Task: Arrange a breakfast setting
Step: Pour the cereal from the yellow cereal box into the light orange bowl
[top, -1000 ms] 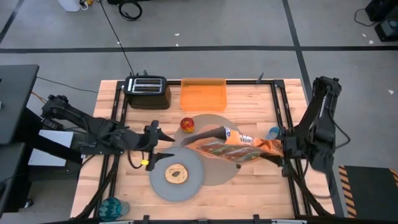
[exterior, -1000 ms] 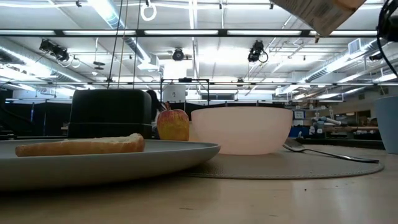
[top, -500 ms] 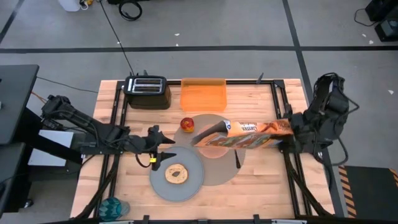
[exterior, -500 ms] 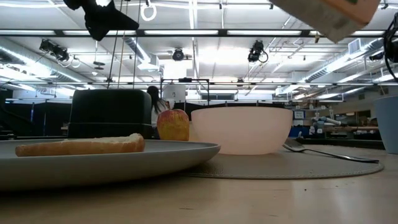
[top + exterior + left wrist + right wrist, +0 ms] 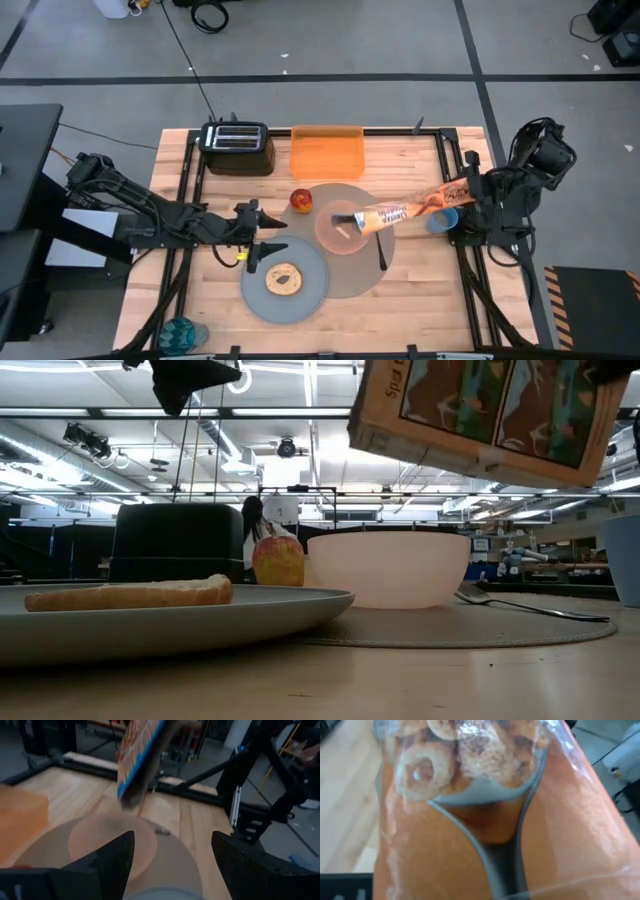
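Note:
My right gripper [image 5: 474, 192] at the table's right edge is shut on an orange cereal box [image 5: 410, 207]. The box slants down to the left, its low end [image 5: 131, 795] above the pink bowl [image 5: 340, 229]. The bowl stands on the round placemat [image 5: 362, 282], with the spoon [image 5: 381, 256] to its right. The red apple [image 5: 300, 199] sits at the mat's far left edge. A bagel [image 5: 285, 279] lies on the grey plate [image 5: 312, 296]. The blue cup [image 5: 440, 219] stands under the box. My left gripper [image 5: 268, 235] hovers open, left of the bowl. My right gripper holds the cereal box by its raised end [image 5: 462, 190], the one toward the table's right, and comes at it from the right. The box is lifted clear and tilts down toward the bowl. The box fills the right wrist view, so the fingers do not show.
A black toaster [image 5: 238, 146] and an orange tray [image 5: 327, 152] stand along the far edge. A teal object [image 5: 182, 334] sits at the near left corner. Black frame rails [image 5: 452, 170] border the wooden table.
My right gripper has drawn back toward the table's right edge and rolled. The cereal box has gone with it, turned, and tipped more steeply, its low end now over the bowl. My left gripper has come down a little, left of the bowl, still open.

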